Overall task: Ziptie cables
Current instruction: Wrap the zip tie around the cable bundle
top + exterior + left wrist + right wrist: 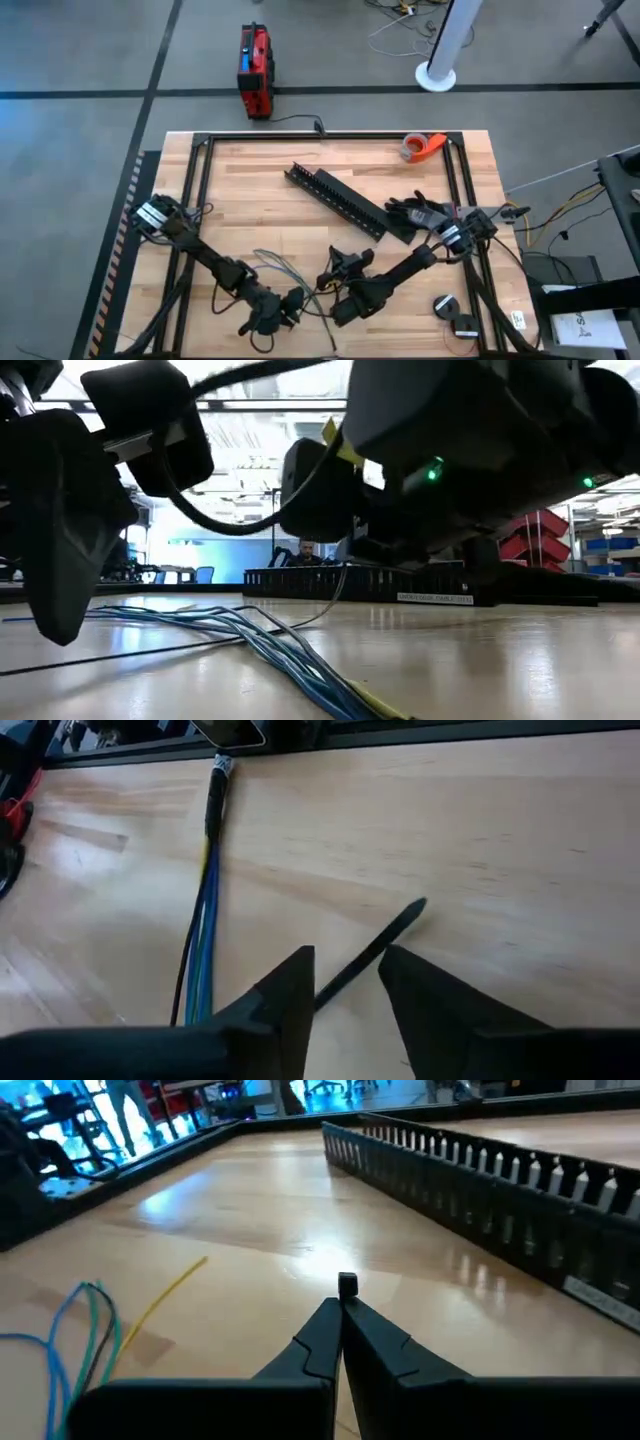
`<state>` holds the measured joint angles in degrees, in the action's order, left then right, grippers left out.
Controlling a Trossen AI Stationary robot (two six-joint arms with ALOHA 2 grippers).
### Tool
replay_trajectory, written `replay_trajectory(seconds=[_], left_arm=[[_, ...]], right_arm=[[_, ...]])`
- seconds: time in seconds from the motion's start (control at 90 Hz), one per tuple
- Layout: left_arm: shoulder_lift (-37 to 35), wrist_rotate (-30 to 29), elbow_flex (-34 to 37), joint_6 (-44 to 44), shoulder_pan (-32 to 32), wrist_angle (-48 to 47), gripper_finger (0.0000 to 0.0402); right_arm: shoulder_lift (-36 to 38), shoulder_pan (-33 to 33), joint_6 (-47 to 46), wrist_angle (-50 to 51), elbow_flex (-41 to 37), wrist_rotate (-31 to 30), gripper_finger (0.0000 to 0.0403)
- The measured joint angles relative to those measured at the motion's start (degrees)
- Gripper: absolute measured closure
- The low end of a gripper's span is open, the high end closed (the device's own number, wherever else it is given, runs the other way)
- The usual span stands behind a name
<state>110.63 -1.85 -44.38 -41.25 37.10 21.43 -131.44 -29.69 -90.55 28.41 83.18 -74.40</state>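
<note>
- Left gripper sits low at the near edge of the table, left of centre. In its wrist view the fingers are spread apart, and a thin black strap, probably the zip tie, lies on the wood running up between them. Can't tell if they actually touch it.
- The cables lie on the wood between the two grippers, nearer the left one. They fan out loose at one end and are gathered at the other, where something dark wraps the bundle.
- My guess on handling: light, floppy and a bit slick. They'll sag and splay if grabbed by one end, so take them where the strands already run tight together.
- Right gripper is just right of the cables, fingers pressed together on a small black piece at the tips, likely the zip tie head.
- Further right and back, the black slotted rail lies diagonally, well clear of the bundle.
</note>
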Motion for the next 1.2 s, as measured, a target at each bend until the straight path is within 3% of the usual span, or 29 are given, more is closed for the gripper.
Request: replay_trajectory(seconds=[0.267, 0.533, 0.944, 1.2], left_arm=[[0.0, 0.45, 0.0, -1.31, -0.06, 0.21, 0.0296], [0.02, 0.79, 0.05, -2.17, -0.15, 0.63, 0.0276], [0.02, 1.33, 0.11, -2.32, -0.76, 0.9, 0.0286], [0.04, 1.94, 0.17, -3.92, -0.81, 1.77, 0.0287]], right_arm=[[-0.13, 0.0, -0.67, 0.58, 0.0, 0.75, 0.0403], [-0.04, -0.17, -18.12, 18.07, 0.0, 0.43, 0.0403], [-0.02, -0.04, -13.8, 9.95, 0.0, 3.47, 0.0403], [-0.02, 0.3, -14.38, 10.7, 0.0, 3.79, 0.0403]])
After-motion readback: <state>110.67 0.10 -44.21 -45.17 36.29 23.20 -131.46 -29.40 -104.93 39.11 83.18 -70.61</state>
